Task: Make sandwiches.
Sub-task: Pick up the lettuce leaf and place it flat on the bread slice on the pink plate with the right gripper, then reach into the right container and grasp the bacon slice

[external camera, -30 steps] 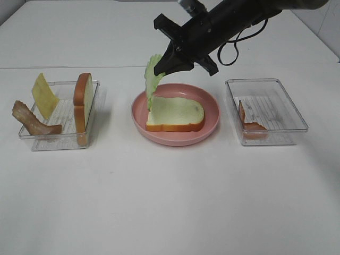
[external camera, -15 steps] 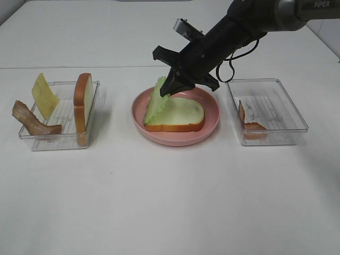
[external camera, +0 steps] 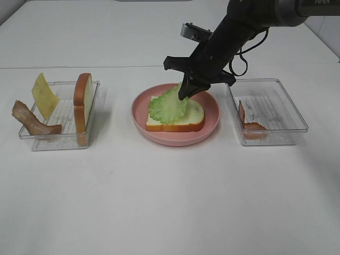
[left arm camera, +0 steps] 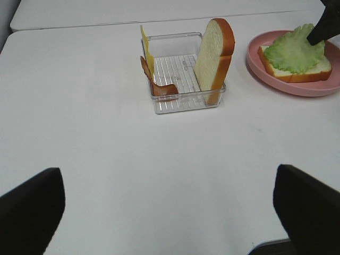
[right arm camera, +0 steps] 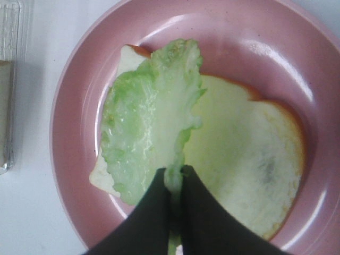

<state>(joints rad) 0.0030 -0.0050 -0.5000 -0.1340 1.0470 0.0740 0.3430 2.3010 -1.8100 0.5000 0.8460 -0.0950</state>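
The sandwich in the making is one white bread slice [external camera: 183, 121] lying flat on the pink plate [external camera: 175, 139]. A green lettuce leaf [external camera: 166, 105] is spread over its left half. My right gripper [external camera: 187, 93] reaches down from the back right and is shut on the leaf's stem end. In the right wrist view the right gripper [right arm camera: 174, 178] pinches the lettuce [right arm camera: 141, 133] over the bread [right arm camera: 249, 164]. My left gripper [left arm camera: 170, 207] hangs open over bare table, well short of the left tray [left arm camera: 183, 101]; it is out of the high view.
The left tray [external camera: 61, 139] holds an upright bread slice [external camera: 83, 101], a yellow cheese slice [external camera: 44, 94] and a bacon strip [external camera: 33, 122]. The clear tray [external camera: 268, 139] at the right holds one bacon strip [external camera: 248, 121]. The table's front half is bare white surface.
The right gripper came down and moved right with the lettuce. The leaf hung upright over the plate's left edge before; now it lies spread on the bread slice.
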